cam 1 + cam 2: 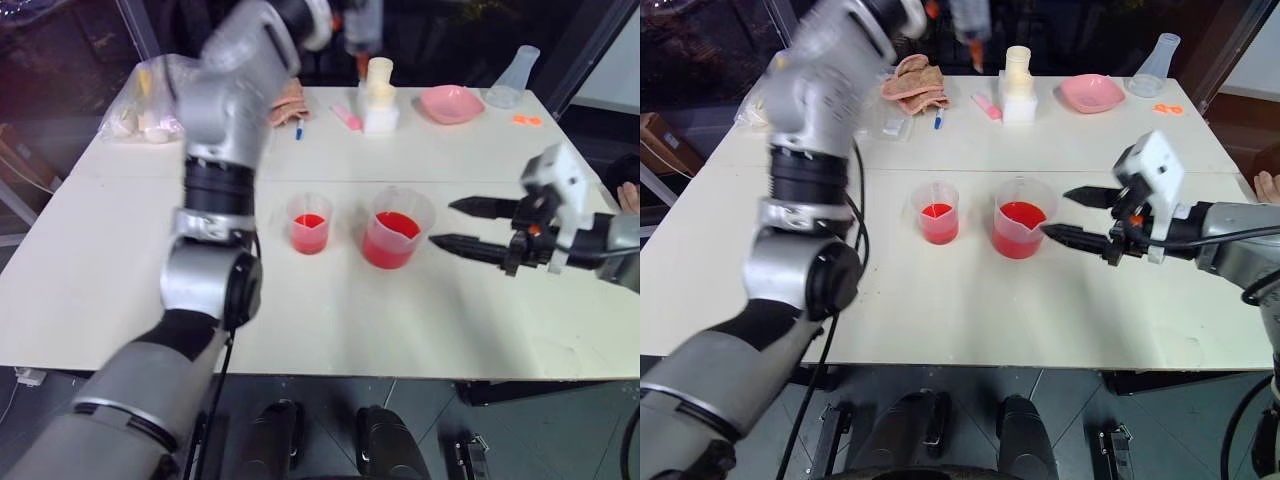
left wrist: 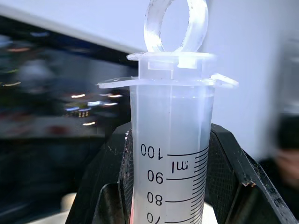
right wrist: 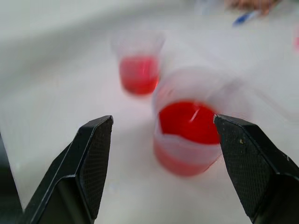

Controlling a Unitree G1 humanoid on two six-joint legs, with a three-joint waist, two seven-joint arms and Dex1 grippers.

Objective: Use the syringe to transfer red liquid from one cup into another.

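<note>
My left gripper is raised high over the far side of the table, shut on the barrel of the clear syringe. Its plunger ring sits close to the flange, and its orange tip points down. On the white table stand the larger cup and, to its left, the smaller cup. Both hold red liquid. My right gripper hovers just right of the larger cup, pointing at it, open with nothing between its fingers.
Along the far edge lie a pink bowl, a white bottle on a box, a clear flask, a blue pen, a cloth and a plastic bag. A person's hand is at the right edge.
</note>
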